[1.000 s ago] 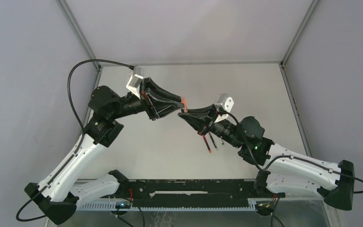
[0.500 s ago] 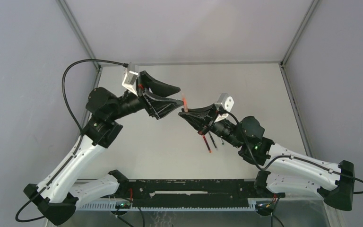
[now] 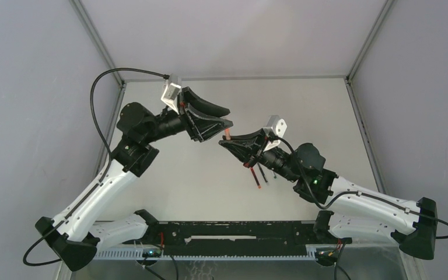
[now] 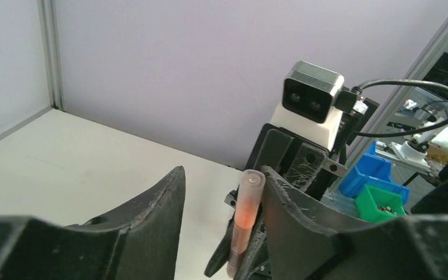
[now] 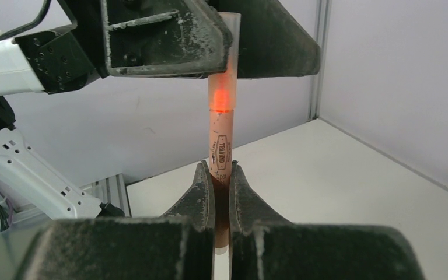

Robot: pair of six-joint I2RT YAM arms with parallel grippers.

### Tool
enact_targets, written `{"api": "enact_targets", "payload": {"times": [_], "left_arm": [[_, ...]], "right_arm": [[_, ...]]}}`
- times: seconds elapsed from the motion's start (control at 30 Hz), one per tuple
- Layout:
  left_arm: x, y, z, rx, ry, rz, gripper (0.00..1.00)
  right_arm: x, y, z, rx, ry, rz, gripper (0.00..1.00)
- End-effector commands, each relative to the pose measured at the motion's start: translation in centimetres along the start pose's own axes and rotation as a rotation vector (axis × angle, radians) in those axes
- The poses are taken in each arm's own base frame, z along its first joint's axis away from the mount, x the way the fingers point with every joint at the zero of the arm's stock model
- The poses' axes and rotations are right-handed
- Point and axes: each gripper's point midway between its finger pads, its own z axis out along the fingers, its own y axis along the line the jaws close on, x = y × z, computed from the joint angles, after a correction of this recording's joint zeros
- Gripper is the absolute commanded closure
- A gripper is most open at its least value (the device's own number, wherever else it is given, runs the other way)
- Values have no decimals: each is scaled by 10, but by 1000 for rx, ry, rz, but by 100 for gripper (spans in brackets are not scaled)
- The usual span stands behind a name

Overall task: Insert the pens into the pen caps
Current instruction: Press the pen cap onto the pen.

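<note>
I see the R gripper [image 3: 222, 142] clenched tight on the red pen [image 5: 221, 131]. It grips the pen at its low end. The pen stands about straight up, in the air over the middle of the table [image 3: 303, 105], betw. the 2 arms.

The L gripper [image 3: 229, 116] is at the top end of the pen, to the left of the R one and a bit farther back. Its jaws are let go and stand apart, w/ the pen top betw. them. From the L wrist view the pen [image 4: 244, 216] is right by one finger [image 4: 303, 216], and there is a big gap to the other finger [image 4: 151, 204]. I can't tell if it touches.

The pen is pale pink w/ a bright red spot partway up. Its top part looks like a pale tube. I can't tell if that part is a cap.

The camera on the R wrist [image 4: 313, 96] shows just behind the pen.

A 2nd red pen [image 3: 257, 177] and a black pen [image 3: 266, 172] lie side by side on the table under the R arm, nearer to me.
</note>
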Motion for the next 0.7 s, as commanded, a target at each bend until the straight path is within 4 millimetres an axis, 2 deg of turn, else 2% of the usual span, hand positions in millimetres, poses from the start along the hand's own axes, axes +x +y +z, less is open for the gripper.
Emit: {"api": "enact_targets", "payload": {"times": [0.0,0.27,0.37,0.47,0.67], "left_arm": [[-29,-24,1,68,-50,48,54],[-29,-27,-1,79,-48,52,98],[-28,-28,-1,79,-40,48,100],[-23,-14,-1,2,-32,42,100],[3,-2,4,-66,34,-9,100]], "right_arm": [[-35,4,4,-12,-88,8,100],[-33,1,5,2,-86,10,100],[-37,-4,5,33,-99,25,100],[-42,-16,4,82,-116,64,100],[-54,-35,10,138,-94,48,100]]}}
